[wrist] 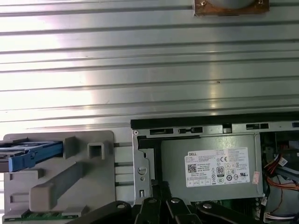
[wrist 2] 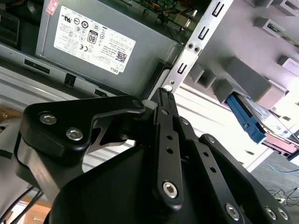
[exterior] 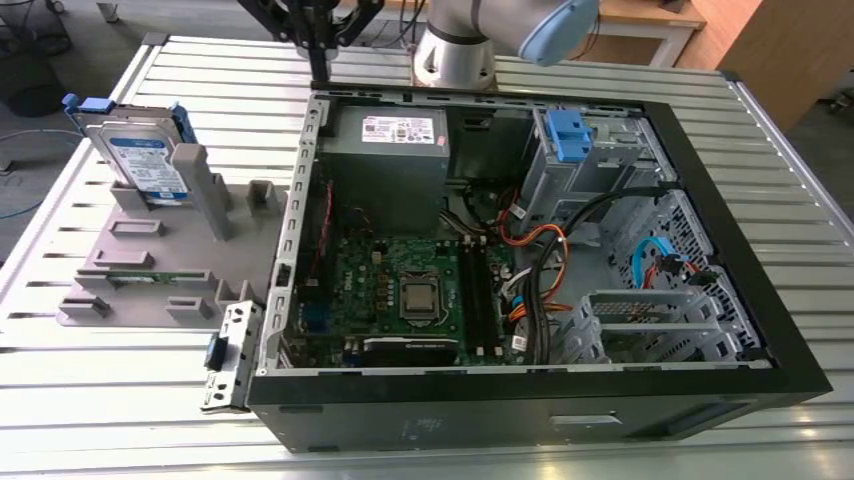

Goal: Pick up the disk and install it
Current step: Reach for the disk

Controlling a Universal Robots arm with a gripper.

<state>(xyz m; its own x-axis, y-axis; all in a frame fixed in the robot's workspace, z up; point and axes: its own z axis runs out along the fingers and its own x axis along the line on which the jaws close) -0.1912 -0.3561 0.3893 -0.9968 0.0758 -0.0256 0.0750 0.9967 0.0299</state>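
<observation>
On the grey fixture (exterior: pixel 147 262) stands the disk (exterior: pixel 138 158), blue-and-white label (exterior: pixel 150 175) showing.

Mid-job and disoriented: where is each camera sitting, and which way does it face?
Exterior view: high off the arm, looking down into the open computer case; arm and gripper at its far side.
First wrist view: on the arm, looking past the gripper at the power supply.
Second wrist view: on the arm, along the shut fingers toward the power supply.
All three share the disk in its grey holder.
</observation>
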